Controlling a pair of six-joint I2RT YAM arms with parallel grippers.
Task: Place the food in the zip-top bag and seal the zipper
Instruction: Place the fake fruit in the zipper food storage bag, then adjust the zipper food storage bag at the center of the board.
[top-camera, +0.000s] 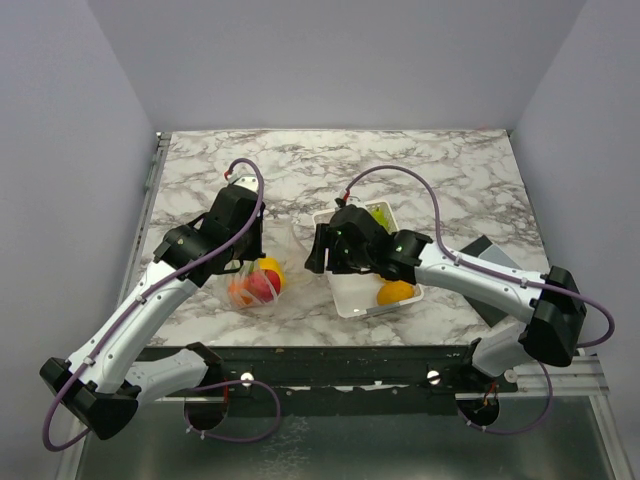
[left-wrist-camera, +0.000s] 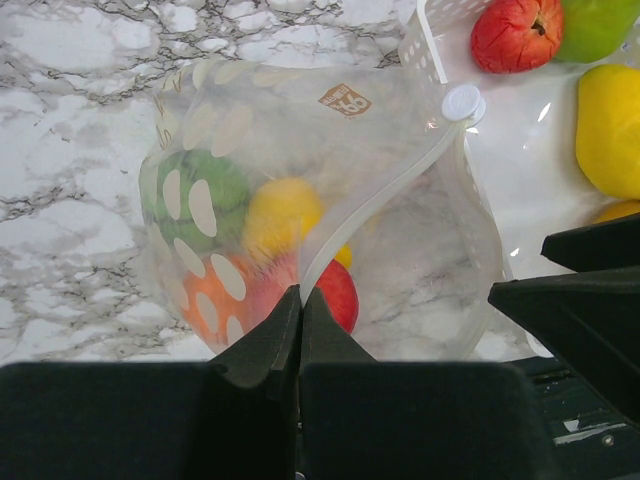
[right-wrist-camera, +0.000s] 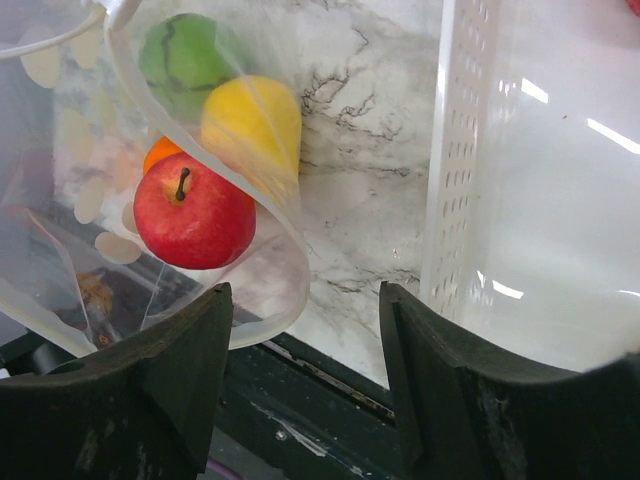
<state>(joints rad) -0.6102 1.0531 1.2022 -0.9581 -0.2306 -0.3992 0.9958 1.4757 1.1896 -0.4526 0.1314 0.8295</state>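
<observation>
Grey-veined marble table (top-camera: 450, 170) between pale lilac walls (top-camera: 330, 60) holds bag (top-camera: 264, 292) and basket (top-camera: 355, 293).

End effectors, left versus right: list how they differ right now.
The left end effector is shut, pinching the zipper of the zip-top bag; the right end effector is open and holds nothing. The left sits at the bag's edge; the right hangs between bag and white basket. Both are black.
</observation>
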